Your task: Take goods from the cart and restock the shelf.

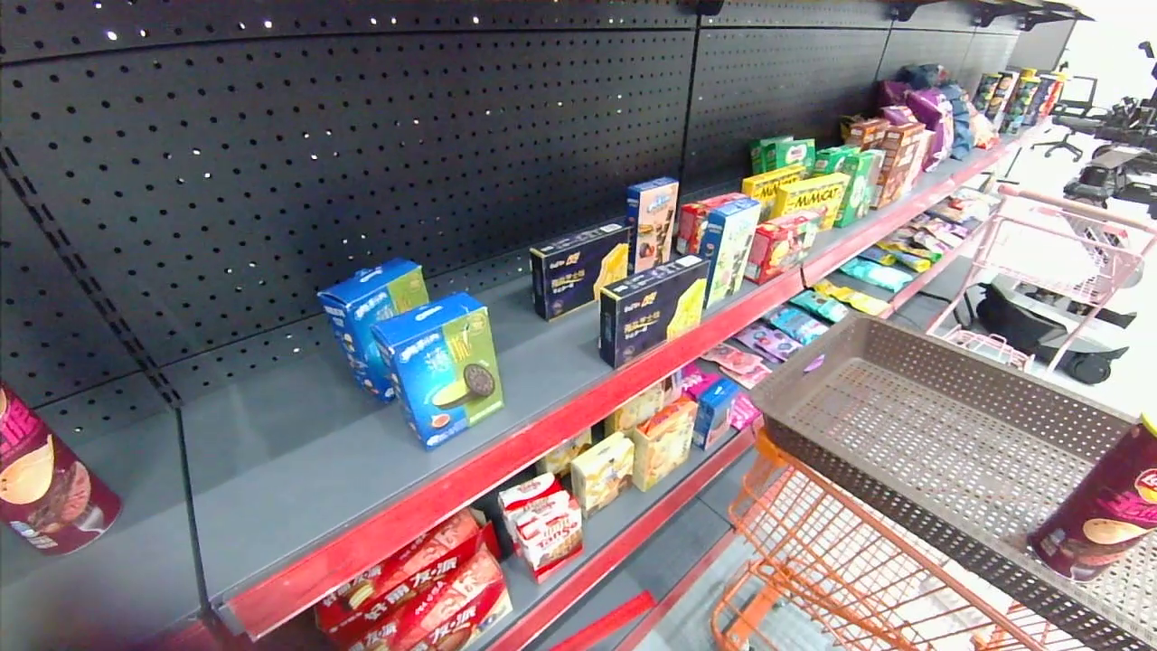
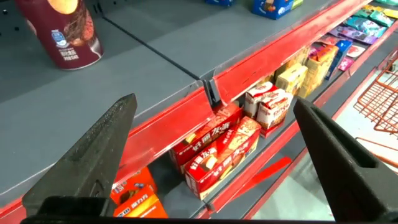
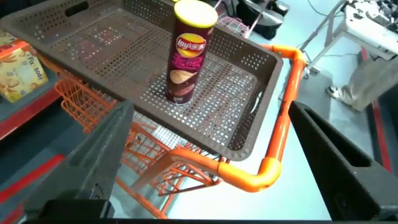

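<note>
A maroon chip can (image 1: 1105, 522) (image 3: 188, 51) stands upright in the brown perforated basket (image 1: 913, 425) (image 3: 112, 56) on top of the orange cart (image 1: 813, 561) (image 3: 273, 168). A second maroon chip can (image 1: 41, 484) (image 2: 62, 28) stands on the grey shelf (image 1: 298, 452) (image 2: 124, 74) at the far left. My left gripper (image 2: 211, 168) is open, hovering off the red shelf edge above the lower boxes. My right gripper (image 3: 208, 168) is open, above the cart's handle end, apart from the can.
Blue cookie boxes (image 1: 438, 366) and dark boxes (image 1: 651, 307) stand on the shelf, with more goods farther right. Red boxes (image 1: 425, 588) (image 2: 217, 152) fill part of the lower shelf. A pink cart (image 1: 1067, 244) stands at the back right. A person's legs (image 3: 367, 81) are near the cart.
</note>
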Robot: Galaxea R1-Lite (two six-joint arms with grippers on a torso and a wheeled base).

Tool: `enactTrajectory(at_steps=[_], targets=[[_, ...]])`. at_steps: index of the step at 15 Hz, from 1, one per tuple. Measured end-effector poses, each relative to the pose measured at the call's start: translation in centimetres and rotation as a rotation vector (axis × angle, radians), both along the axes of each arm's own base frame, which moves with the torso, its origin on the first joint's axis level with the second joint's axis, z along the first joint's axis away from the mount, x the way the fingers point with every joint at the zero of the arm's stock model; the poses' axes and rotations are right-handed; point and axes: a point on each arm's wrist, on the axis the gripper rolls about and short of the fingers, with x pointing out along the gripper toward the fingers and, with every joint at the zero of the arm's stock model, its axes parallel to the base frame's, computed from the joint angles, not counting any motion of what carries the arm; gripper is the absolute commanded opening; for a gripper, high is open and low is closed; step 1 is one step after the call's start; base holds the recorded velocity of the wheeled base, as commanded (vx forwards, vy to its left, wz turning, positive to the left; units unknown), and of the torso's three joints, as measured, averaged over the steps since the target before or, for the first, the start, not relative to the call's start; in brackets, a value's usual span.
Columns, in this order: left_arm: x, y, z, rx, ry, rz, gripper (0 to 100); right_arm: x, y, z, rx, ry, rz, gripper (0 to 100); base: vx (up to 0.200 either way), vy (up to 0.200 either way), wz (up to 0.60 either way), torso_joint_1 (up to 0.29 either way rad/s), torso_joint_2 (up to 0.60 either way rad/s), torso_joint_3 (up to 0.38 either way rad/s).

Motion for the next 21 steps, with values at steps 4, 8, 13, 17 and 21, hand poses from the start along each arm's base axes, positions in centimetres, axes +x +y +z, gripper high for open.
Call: enactTrajectory(at_steps=[4, 8, 13, 17, 21], targets=[[0.0, 0.0, 0.0, 0.000, 0.000, -0.001, 100, 0.8, -0.6, -1.0, 0.027, -0.019, -0.051, 100, 0.000, 0.000, 0.00, 0.000, 0.00, 0.000], [0.0, 0.0, 0.0, 0.000, 0.000, 0.000, 100, 1.9, -0.9, -0.3, 0.037, -0.093, -0.058, 100, 0.000, 0.000, 0.00, 0.000, 0.00, 0.000], [0.0, 0.0, 0.0, 0.000, 0.000, -0.001, 100, 6.7, -2.4, 1.2, 0.163, 0.012, -0.095, 100, 0.000, 0.000, 0.00, 0.000, 0.00, 0.000], [0.0, 0.0, 0.0, 0.000, 0.000, 0.000, 100, 12.0, -4.5, 0.4, 0.211, 0.150, -0.166, 100, 0.000, 0.000, 0.00, 0.000, 0.00, 0.000], [0.0, 0.0, 0.0, 0.000, 0.000, -0.001, 100, 15.3, -5.8, -1.7, 0.153, 0.190, -0.102, 100, 0.000, 0.000, 0.00, 0.000, 0.00, 0.000]])
